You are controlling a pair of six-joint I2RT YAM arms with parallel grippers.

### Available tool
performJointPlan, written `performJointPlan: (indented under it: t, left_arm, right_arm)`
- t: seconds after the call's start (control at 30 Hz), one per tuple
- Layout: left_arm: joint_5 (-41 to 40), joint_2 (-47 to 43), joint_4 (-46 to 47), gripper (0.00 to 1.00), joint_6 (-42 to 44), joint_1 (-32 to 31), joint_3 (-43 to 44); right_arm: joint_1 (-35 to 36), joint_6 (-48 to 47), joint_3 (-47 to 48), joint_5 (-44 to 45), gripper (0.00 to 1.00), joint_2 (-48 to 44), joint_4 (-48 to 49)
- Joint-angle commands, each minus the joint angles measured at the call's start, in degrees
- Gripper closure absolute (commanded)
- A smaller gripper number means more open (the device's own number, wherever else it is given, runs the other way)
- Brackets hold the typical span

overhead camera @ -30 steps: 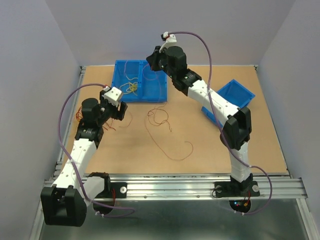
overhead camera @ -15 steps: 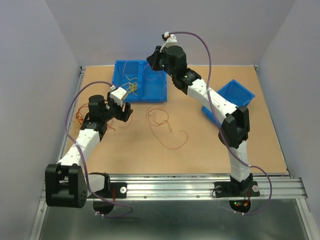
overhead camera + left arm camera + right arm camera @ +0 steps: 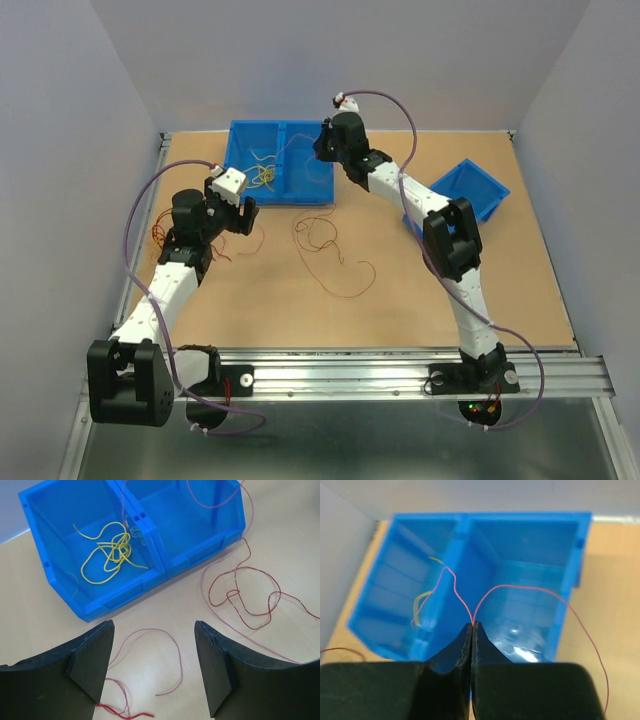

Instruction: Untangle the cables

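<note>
- As seen from above, tan table [image 3: 450,300] under both arms, bins and cables.
- Right arm [image 3: 455,240] stretched toward the far side. Elbow drawn in to the left and wrist lower over the bin than a second ago.
- Left arm [image 3: 165,285] bent along the left edge. Shoulder swung round since a second ago, wrist in nearly the same place.
- Double blue bin [image 3: 300,192] at the far side, two compartments side by side.
- Single blue bin [image 3: 480,185] tilted at the right, partly behind the right arm.
- Left gripper [image 3: 152,670] above the table just in front of the double bin, fingers wide apart, nothing between them.
- Right gripper [image 3: 471,627] above the double bin near its right wall, fingers pressed together, clamped on the red cable [image 3: 506,585].
- Red cable running from that pinch over the bin's front wall into a loose tangle on the table. Tail pulled in closer than a second ago.
- Yellow cable [image 3: 116,547] bunched in the left compartment.
- Thinner red cable [image 3: 150,630] looped on the table below the left gripper.
- Orange-red cable [image 3: 158,235] at the table's left edge, beside the left arm.
</note>
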Motion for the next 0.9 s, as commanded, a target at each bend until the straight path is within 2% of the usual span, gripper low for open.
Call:
performJointPlan:
  t: [0.0,0.17,0.4,0.83,0.87]
  left_arm:
    - [-3.6,-1.5,3.6,0.24,-1.2,-0.2,0.3]
    - [-4.8,-0.7,3.6,0.24,-1.5,-0.2,0.8]
    - [-4.9,-0.3,3.6,0.24,-1.4,-0.2,0.7]
    - [-4.7,-0.2,3.5,0.24,-1.0,-0.2,0.4]
    - [-4.7,-0.3,3.5,0.24,-1.0,-0.2,0.4]
  right_arm:
    - [-0.5,-0.6,1.8,6.1,0.99,2.4,-3.8]
    - [0.5,-3.9,8.4,8.5,1.0,8.8,-8.5]
    - [5.1,-9.3,20.7,18.4,0.99,17.3,-13.5]
    - [5.3,-11.8,27.7,20.9,1.0,27.7,-13.2]
    - [5.3,-11.8,27.4,20.6,0.96,27.6,-13.2]
